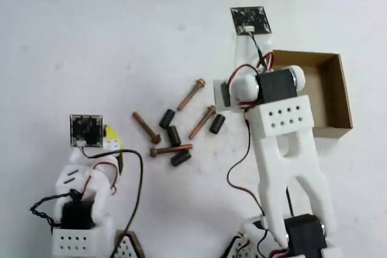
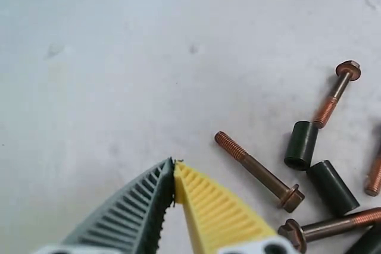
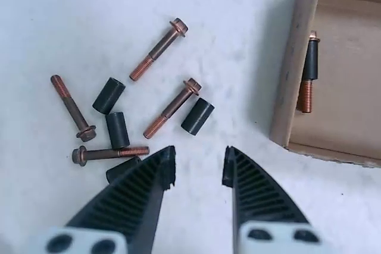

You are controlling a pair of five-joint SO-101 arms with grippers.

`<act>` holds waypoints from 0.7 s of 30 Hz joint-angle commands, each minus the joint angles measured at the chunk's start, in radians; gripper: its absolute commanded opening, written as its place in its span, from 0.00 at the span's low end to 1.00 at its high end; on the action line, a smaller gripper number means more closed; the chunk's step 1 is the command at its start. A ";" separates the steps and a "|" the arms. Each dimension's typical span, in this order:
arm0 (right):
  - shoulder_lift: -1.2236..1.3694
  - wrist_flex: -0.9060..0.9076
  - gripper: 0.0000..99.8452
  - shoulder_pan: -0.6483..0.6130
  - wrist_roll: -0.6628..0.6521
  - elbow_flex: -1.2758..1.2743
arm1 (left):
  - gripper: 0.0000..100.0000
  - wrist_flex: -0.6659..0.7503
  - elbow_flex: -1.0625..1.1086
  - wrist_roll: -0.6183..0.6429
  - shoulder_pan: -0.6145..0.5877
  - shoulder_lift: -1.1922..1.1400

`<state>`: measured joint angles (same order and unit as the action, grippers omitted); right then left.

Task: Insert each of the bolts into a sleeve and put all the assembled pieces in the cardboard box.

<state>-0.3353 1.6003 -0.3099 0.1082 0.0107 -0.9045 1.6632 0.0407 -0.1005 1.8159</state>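
Near copper bolts (image 3: pixel 172 108) and black sleeves (image 3: pixel 197 116), left tool (image 2: pixel 173 168) sits closed, right tool (image 3: pixel 199 168) wide.

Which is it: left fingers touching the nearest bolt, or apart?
Apart. Left wrist view shows bare table between the shut fingers and the threaded end of the bolt.

The bolts (image 3: pixel 164 43) are metal, copper-brown with a soft shine. They are smooth on the shaft and ridged at the threaded end. The sleeves (image 3: pixel 109 95) are black and smooth with a dull shine. They could be plastic or rubber, I cannot tell which. The cardboard box (image 3: pixel 296 69) is brown card, matt and a bit rough. The table (image 2: pixel 119 57) is white, smooth and matt, with small scuffs. My left gripper (image 2: pixel 174 173) is ribbed plastic, grey and yellow. My right gripper (image 3: pixel 198 168) is ribbed black plastic, matt.
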 commanded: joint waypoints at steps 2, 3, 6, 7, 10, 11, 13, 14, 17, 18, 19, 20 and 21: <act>-0.128 0.030 0.12 -0.044 0.052 0.037 | 0.02 0.025 -0.017 -0.008 -0.008 0.012; -0.151 0.047 0.12 -0.053 0.069 0.037 | 0.02 0.026 -0.017 -0.008 -0.008 0.012; -0.203 0.091 0.12 -0.067 0.103 0.034 | 0.02 0.026 -0.017 -0.009 -0.008 0.012; -0.213 0.093 0.12 -0.068 0.104 0.017 | 0.02 0.026 -0.018 -0.009 -0.008 0.012; -0.225 0.058 0.12 -0.068 0.103 -0.080 | 0.02 0.026 -0.018 -0.009 -0.008 0.012; -0.220 0.039 0.12 -0.068 0.100 -0.121 | 0.02 0.026 -0.018 -0.009 -0.008 0.012; -0.220 -0.031 0.13 -0.067 0.098 -0.213 | 0.02 0.026 -0.018 -0.009 -0.008 0.012; -0.225 -0.074 0.13 -0.064 0.098 -0.258 | 0.02 0.026 -0.018 -0.009 -0.008 0.012; -0.219 -0.196 0.13 -0.064 0.098 -0.373 | 0.02 0.026 -0.018 -0.009 -0.008 0.012; -0.219 -0.239 0.13 -0.064 0.101 -0.413 | 0.02 0.026 -0.018 -0.009 -0.008 0.012; -0.219 -0.288 0.12 -0.064 0.103 -0.453 | 0.02 0.026 -0.018 -0.009 -0.008 0.012; -0.219 -0.331 0.12 -0.062 0.106 -0.488 | 0.02 0.026 -0.018 -0.009 -0.008 0.012; -0.219 -0.366 0.12 -0.062 0.107 -0.520 | 0.02 0.026 -0.018 -0.009 -0.008 0.012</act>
<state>-0.5363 1.3410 -0.3698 0.2048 -0.4496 -0.9045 1.6632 0.0407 -0.1005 1.8159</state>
